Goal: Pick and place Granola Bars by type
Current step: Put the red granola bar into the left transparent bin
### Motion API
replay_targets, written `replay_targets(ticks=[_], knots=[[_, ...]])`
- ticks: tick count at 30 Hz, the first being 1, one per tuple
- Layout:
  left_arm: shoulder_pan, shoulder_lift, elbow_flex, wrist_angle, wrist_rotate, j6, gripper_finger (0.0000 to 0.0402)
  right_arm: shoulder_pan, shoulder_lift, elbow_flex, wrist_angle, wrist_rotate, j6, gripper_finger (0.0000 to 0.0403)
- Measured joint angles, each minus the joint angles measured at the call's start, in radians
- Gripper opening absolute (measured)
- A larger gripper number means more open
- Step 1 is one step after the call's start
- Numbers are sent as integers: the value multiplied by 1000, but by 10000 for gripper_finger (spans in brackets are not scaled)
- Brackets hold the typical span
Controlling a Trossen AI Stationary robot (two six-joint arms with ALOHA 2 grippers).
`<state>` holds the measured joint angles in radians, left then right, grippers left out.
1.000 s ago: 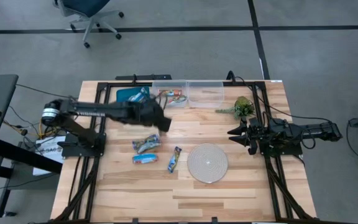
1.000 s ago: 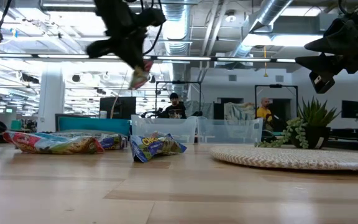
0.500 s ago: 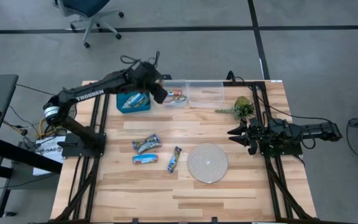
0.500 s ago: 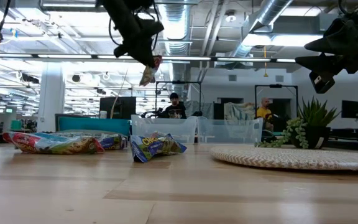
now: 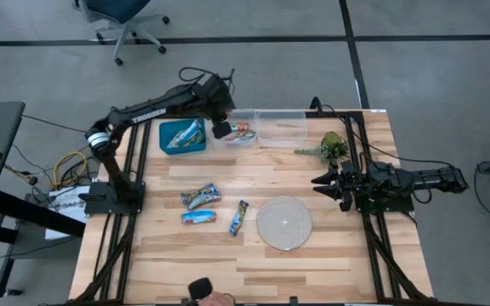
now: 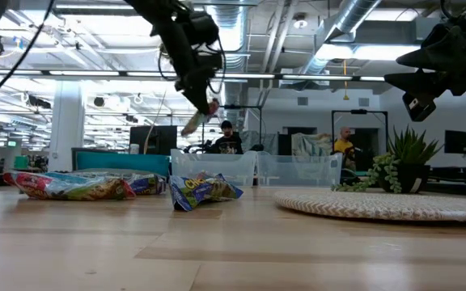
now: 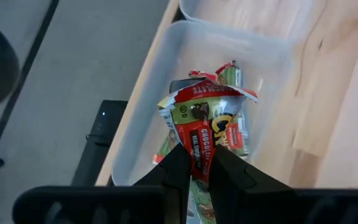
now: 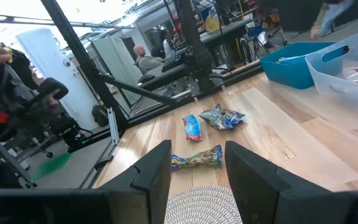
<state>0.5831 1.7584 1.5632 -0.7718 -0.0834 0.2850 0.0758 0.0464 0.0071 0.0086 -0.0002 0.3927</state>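
**Holding a multicoloured bar over the clear bin**

Spanning the scene, the wooden table [image 5: 253, 255] carries everything. Out at its right side, the right gripper [image 5: 321, 181] waits, fingers spread and empty. At the far edge, the left gripper [image 7: 196, 167] is pinched tight on a red, yellow and green granola bar [image 7: 202, 124], crinkled and hanging above the clear bin [image 7: 148, 118]. Bars already inside sit mostly hidden behind it. Three loose bars [image 5: 201, 196] lie mid-table; the blue bin's [image 5: 182, 136] contents are hard to read.
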Motion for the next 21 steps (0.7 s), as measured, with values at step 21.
replay_targets(ticks=[21], knots=[[0,63,39,30,-63,149,36,0,0,0,0,0,0,143]])
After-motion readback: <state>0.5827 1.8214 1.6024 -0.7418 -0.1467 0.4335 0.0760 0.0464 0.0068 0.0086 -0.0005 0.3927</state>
